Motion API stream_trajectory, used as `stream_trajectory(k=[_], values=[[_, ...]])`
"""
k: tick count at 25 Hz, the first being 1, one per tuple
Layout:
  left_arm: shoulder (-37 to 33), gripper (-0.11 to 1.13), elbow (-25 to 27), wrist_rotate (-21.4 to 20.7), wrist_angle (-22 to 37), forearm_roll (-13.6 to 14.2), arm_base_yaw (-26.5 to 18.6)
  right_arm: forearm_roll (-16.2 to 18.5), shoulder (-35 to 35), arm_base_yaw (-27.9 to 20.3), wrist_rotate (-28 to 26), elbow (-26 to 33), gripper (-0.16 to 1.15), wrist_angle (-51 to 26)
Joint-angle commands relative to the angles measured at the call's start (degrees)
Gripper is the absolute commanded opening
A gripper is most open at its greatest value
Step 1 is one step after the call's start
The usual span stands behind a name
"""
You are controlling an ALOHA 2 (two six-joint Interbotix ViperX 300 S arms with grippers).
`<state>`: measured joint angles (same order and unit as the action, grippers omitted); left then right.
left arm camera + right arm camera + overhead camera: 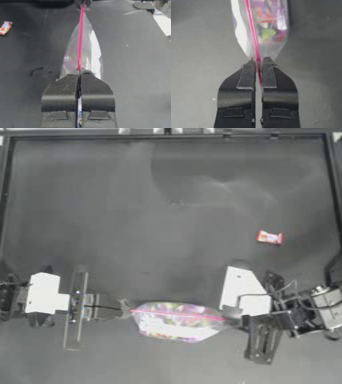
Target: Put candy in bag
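The clear bag (177, 321) with multicoloured sweets inside hangs stretched between both grippers near the table's front. Its pink closure strip (175, 314) runs taut from one to the other. My left gripper (124, 311) is shut on the strip's left end, seen close up in the left wrist view (79, 71). At the other end my right gripper (235, 317) is slightly open around the strip (259, 62). The red-orange candy (269, 237) lies alone on the table, behind the right gripper, and shows small in the left wrist view (5, 27).
The dark table (167, 203) has a raised rim along its back and sides. The right arm's body (294, 315) stretches toward the right edge, and the left arm (47, 295) comes in from the left edge.
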<state>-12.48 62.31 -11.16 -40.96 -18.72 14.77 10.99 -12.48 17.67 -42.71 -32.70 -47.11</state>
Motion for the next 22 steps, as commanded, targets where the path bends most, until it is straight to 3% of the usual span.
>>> stream_trajectory(k=[1, 17, 22], values=[[-1.05, 0.13, -0.26, 0.00, -0.18, 0.09, 0.26, -0.26, -1.76, 0.79, -0.18, 0.00, 0.17, -0.88], [-0.97, 0.13, -0.35, 0.09, -0.09, 0.00, 0.26, -0.26, -3.08, 1.67, -1.49, -1.67, 0.17, -1.14], [-0.53, 0.13, -0.79, -0.09, -0.26, 0.00, 0.00, 1.85, -3.87, 1.58, -1.67, -1.41, 0.17, -1.32]])
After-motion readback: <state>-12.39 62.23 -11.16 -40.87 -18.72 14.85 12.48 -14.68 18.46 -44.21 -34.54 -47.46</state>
